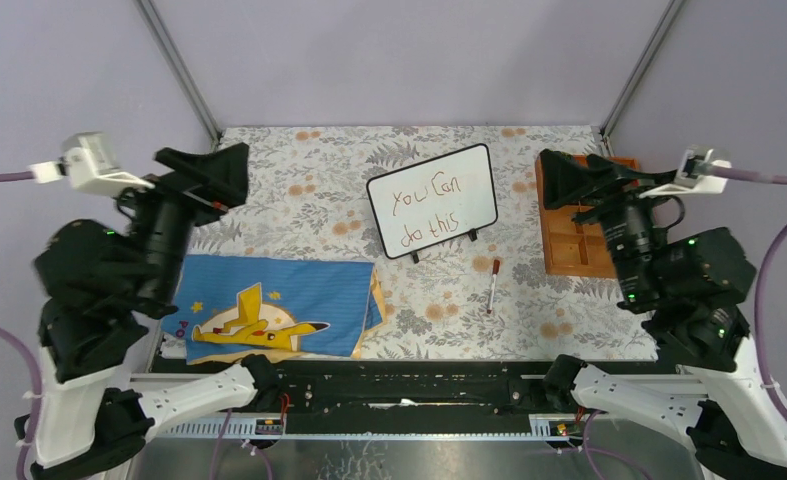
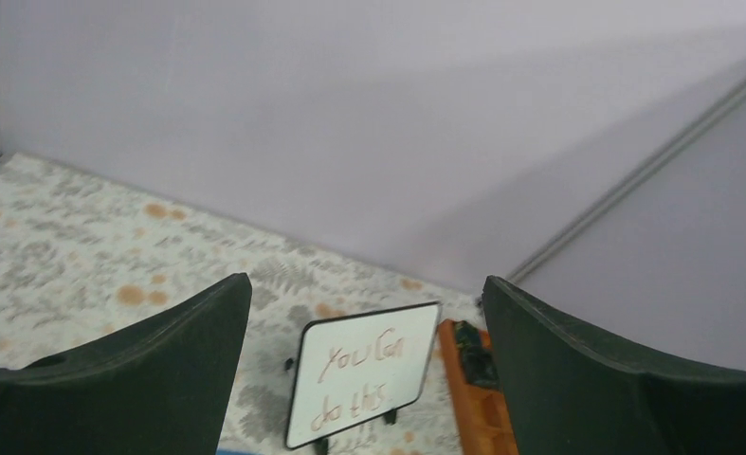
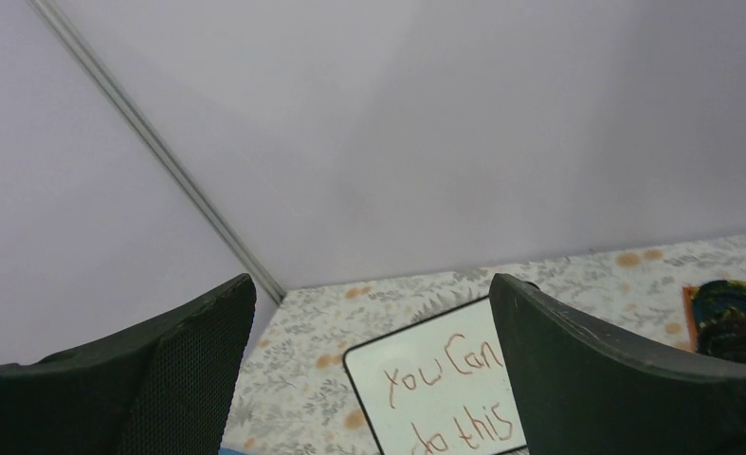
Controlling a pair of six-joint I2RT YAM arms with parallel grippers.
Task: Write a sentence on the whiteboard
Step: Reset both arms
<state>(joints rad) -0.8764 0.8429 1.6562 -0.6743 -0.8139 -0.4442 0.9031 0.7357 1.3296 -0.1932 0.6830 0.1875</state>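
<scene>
Surface (image 1: pixel 299 190): covered in a pale print of grey leaves and orange blossoms.
Whiteboard (image 1: pixel 432 200): standing on small black feet around the middle of the surface, towards the far edge, skewed with its right end farther back.
Sentence (image 1: pixel 437 208): "You Can do this" in reddish-brown, in two lines across the whiteboard.
Marker (image 1: pixel 493 283): lying flat on the near side of the whiteboard, off its right corner, close but apart; white body, red tip pointing towards the whiteboard.
Tray (image 1: pixel 569 250): orange, with compartments, right of the whiteboard, well apart from it.
Cloth (image 1: pixel 269 295): blue, striped, printed with a yellow cartoon figure, spread flat nearer than the whiteboard and to its left.
</scene>
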